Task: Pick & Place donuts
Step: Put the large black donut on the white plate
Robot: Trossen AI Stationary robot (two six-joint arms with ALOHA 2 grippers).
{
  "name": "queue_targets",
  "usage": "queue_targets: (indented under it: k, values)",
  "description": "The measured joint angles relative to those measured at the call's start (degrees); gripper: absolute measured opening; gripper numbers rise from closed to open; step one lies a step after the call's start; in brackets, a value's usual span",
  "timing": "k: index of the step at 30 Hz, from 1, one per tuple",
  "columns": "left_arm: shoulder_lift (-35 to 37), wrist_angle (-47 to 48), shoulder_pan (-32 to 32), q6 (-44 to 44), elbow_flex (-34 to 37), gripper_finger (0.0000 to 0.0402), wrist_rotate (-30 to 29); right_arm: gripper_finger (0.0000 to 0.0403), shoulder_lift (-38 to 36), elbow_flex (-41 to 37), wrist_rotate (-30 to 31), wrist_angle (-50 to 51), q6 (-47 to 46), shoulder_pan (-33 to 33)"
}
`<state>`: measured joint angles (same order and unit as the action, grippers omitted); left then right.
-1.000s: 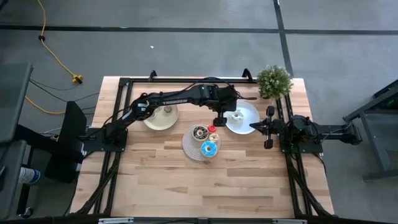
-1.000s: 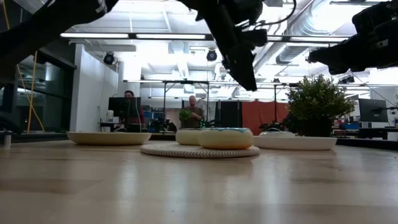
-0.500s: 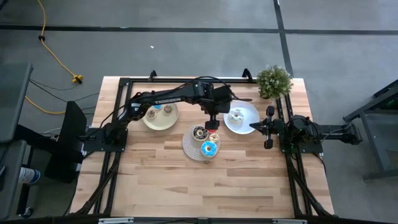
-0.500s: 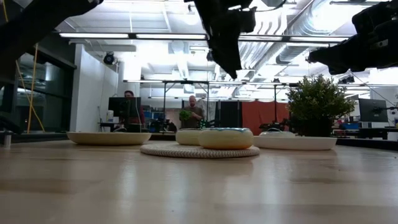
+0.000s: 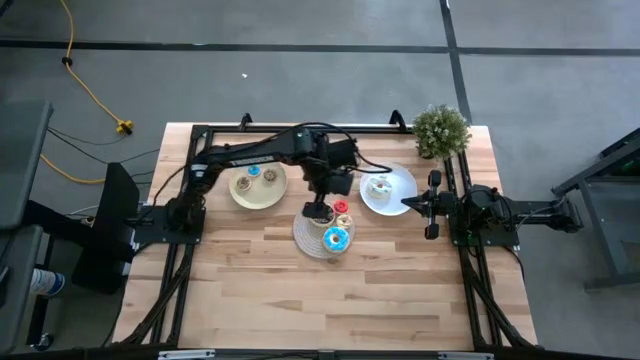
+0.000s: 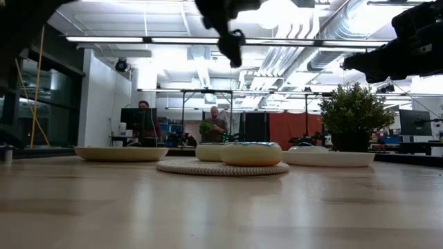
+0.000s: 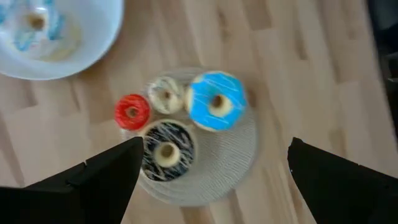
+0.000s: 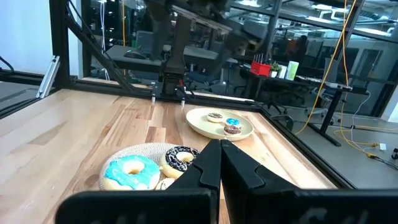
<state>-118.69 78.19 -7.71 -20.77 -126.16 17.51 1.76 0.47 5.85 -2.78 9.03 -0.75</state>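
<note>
The left gripper (image 5: 320, 209) hangs over the woven mat (image 7: 245, 163) in the middle of the bench (image 5: 300, 290), its fingers (image 7: 106, 171) spread wide apart with nothing between them. On the mat lie four donuts: a chocolate donut (image 7: 165, 151), a blue donut (image 7: 216, 102), a small white donut (image 7: 165, 95) and a red donut (image 7: 132, 112) at the mat's edge. More donuts sit on the tan plate (image 5: 272, 194) and one on the white plate (image 5: 400, 184).

The step in hand looks like choosing and closing on one donut from the mat. The four lie touching or just beside each other, so the descent should be centred on a single ring, with the fingers straddling its free sides rather than the seams against its neighbours. The chocolate donut lies closest under the gripper and has open mat on one side. Come straight down, stop just above the mat, then close gently.

The right gripper (image 8: 219, 163) waits at the bench's right edge beside the white plate, fingers pressed together.
</note>
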Motion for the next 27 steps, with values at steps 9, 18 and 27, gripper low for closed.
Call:
queue_targets:
  k: [9,18,27]
  values:
    - [18.4,-17.3,1.1,-1.8,31.6,0.0385,-0.4,0.0000,0.0,0.0,0.0,0.0,0.0,0.0]
    - [29.6,-35.0,3.4,-11.1,56.0,0.0385,0.9,0.0000,0.0,0.0,0.0,0.0,0.0,0.0]
    - [31.9,-43.4,5.2,-27.4,63.5,0.0385,1.3,0.0000,0.1,0.0,0.0,0.0,0.0,0.0]
